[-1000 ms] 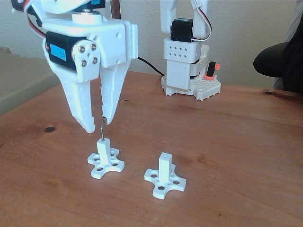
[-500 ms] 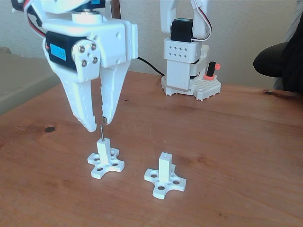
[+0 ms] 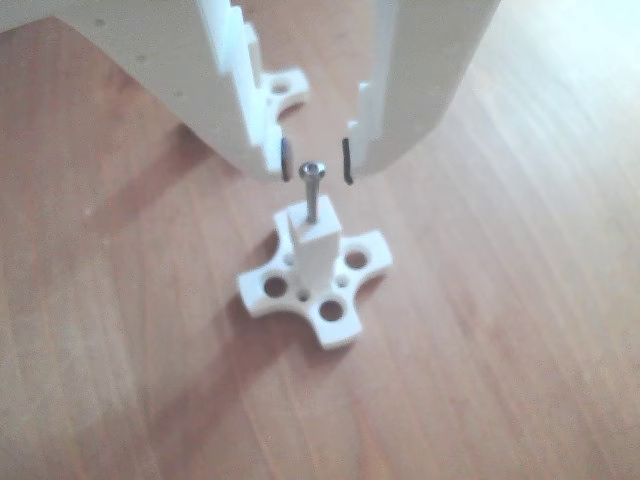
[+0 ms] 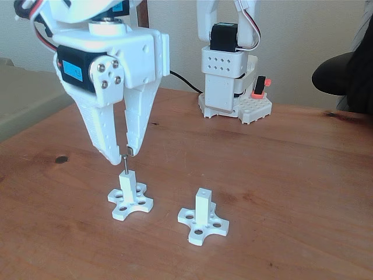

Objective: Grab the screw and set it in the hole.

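Observation:
A thin silver screw (image 3: 313, 196) stands upright in the top hole of a white post (image 3: 312, 250) on a cross-shaped base. In the fixed view this screw (image 4: 124, 165) sticks out of the left post (image 4: 126, 185). My white gripper (image 3: 316, 160) hangs straight above it, open. Its two black pads flank the screw head with a small gap on each side. In the fixed view the gripper (image 4: 122, 157) points down, its fingertips level with the screw's top. A second white post (image 4: 203, 205) stands to the right, the hole in its top empty.
The arm's white base (image 4: 227, 81) sits at the back of the wooden table (image 4: 291, 175). A dark rounded object (image 4: 341, 73) juts in at the right edge. The table's left edge runs near a dark knot (image 4: 61, 159). The second post's base (image 3: 283, 90) shows behind the fingers.
The gripper has tilted and closed slightly, its left finger a little closer to the screw. The screw stays upright in the left post.

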Controlling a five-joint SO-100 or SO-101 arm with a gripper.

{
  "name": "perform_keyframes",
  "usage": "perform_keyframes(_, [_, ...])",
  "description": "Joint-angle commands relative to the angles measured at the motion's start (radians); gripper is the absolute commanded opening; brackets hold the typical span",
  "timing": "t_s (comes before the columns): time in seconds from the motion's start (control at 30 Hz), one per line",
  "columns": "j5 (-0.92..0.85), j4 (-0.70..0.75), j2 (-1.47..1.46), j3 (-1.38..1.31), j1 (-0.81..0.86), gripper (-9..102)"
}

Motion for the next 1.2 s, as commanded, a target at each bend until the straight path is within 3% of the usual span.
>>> perform_keyframes(0.0, [-0.014, 0.008, 0.021, -0.074, -0.012, 5])
perform_keyframes(1.17, [-0.020, -0.020, -0.015, -0.069, -0.012, 4])
